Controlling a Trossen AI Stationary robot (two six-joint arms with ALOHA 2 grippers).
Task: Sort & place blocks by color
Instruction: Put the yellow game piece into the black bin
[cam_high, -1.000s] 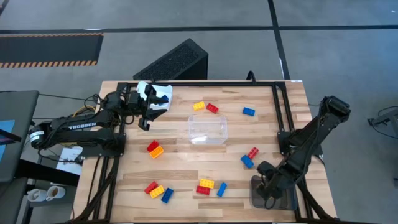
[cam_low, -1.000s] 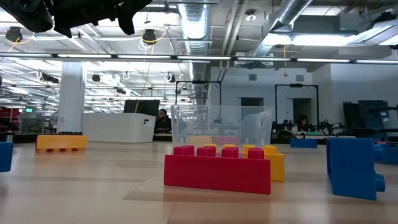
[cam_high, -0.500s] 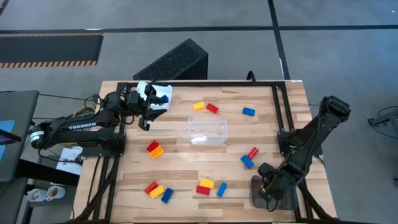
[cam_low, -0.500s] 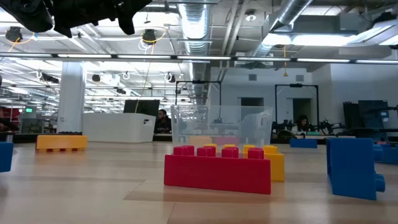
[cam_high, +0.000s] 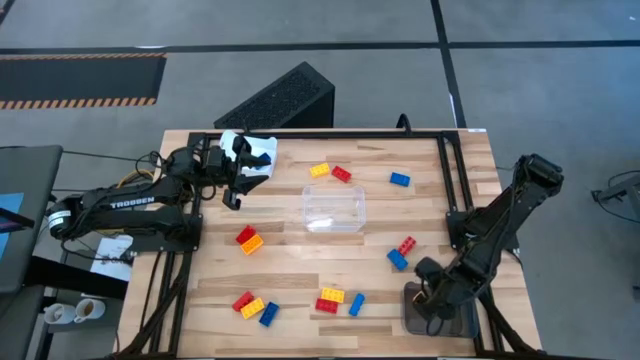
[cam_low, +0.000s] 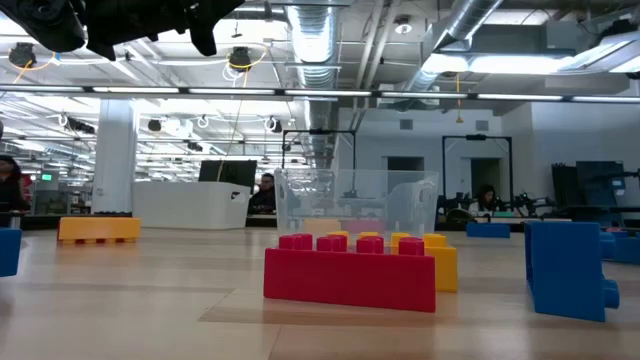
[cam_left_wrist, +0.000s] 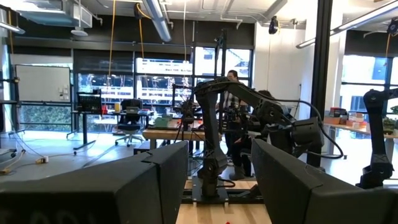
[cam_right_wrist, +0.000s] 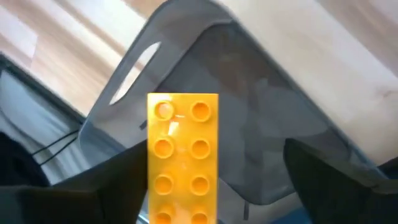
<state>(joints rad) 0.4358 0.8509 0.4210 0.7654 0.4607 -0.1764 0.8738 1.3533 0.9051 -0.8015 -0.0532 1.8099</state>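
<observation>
My right wrist view gives me what the overhead hides: a yellow-orange block (cam_right_wrist: 183, 155) studs-up above the grey tray (cam_right_wrist: 261, 137), with my right gripper's (cam_right_wrist: 214, 186) fingers spread wide either side of it and one touching it. From above, that right gripper (cam_high: 432, 300) is folded down over the grey tray (cam_high: 412, 318), well off from the clear tray (cam_high: 334, 208), with the other blocks (cam_high: 330, 296) loose around it. My left gripper (cam_high: 240, 178) hangs level beyond the clear tray near the white tray (cam_high: 262, 150), jaws part open, pinching nothing.

Red, blue, yellow-orange blocks (cam_high: 331, 295) scattered across table.
</observation>
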